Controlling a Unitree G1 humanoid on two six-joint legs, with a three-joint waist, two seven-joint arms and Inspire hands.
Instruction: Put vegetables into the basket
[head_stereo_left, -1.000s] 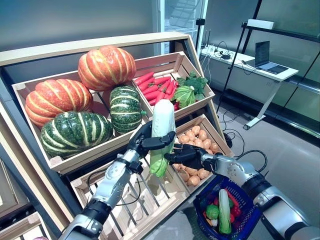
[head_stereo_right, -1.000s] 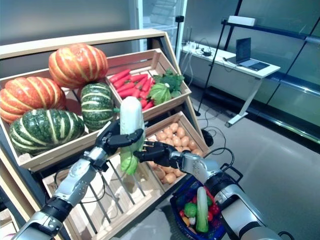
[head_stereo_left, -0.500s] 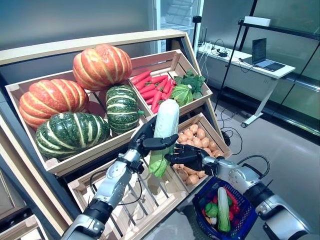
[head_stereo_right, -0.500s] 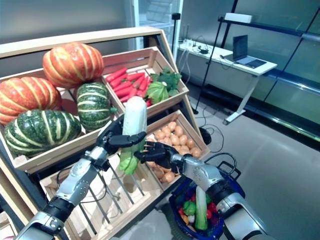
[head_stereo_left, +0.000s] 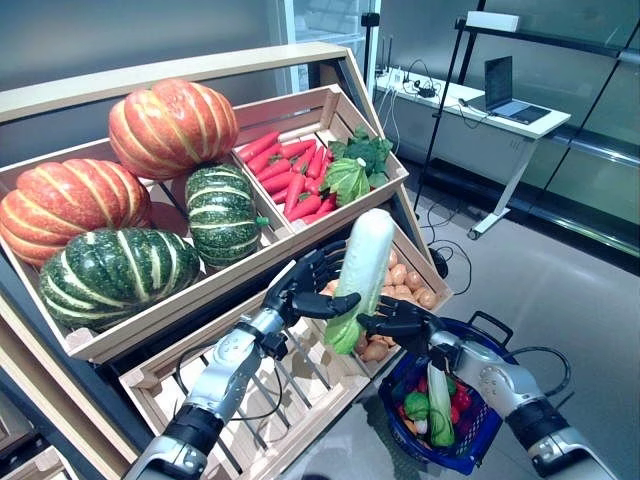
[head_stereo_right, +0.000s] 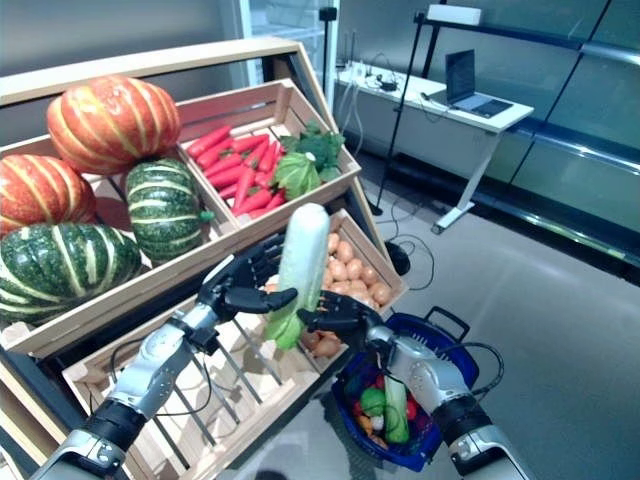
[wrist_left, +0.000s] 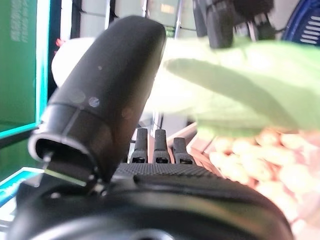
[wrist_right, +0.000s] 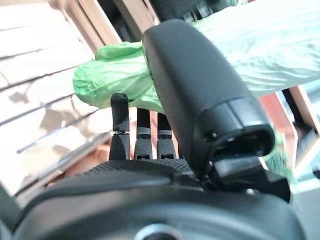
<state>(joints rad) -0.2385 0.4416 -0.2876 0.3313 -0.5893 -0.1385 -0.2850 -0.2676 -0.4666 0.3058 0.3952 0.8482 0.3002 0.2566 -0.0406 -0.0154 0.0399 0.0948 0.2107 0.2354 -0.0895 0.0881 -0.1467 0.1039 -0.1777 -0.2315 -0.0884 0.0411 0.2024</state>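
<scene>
My left hand (head_stereo_left: 303, 291) is open against a long white vegetable with a green leafy end (head_stereo_left: 360, 262), held up, tilted, in front of the stand's lower crates. In the left wrist view the thumb (wrist_left: 107, 95) lies across the vegetable (wrist_left: 235, 90). My right hand (head_stereo_left: 404, 322) is partly closed, its fingers and thumb at the green lower end, holding it. The right wrist view shows that end (wrist_right: 107, 85) between the thumb (wrist_right: 200, 90) and the straight fingers. The blue basket (head_stereo_left: 500, 342) stands on the floor just below and right of the right hand, holding a white-green vegetable (head_stereo_left: 438, 404) and small red and green ones.
The wooden stand (head_stereo_left: 200, 70) with slanted crates fills the left and middle; an open slatted crate (head_stereo_left: 290, 385) lies under the left arm. A white desk with a laptop (head_stereo_left: 497, 80) stands at the back right, cables on the floor near it.
The camera has shifted. Both hands and the long vegetable have moved right, from before the slatted crate to nearer the basket, and the vegetable now leans more.
</scene>
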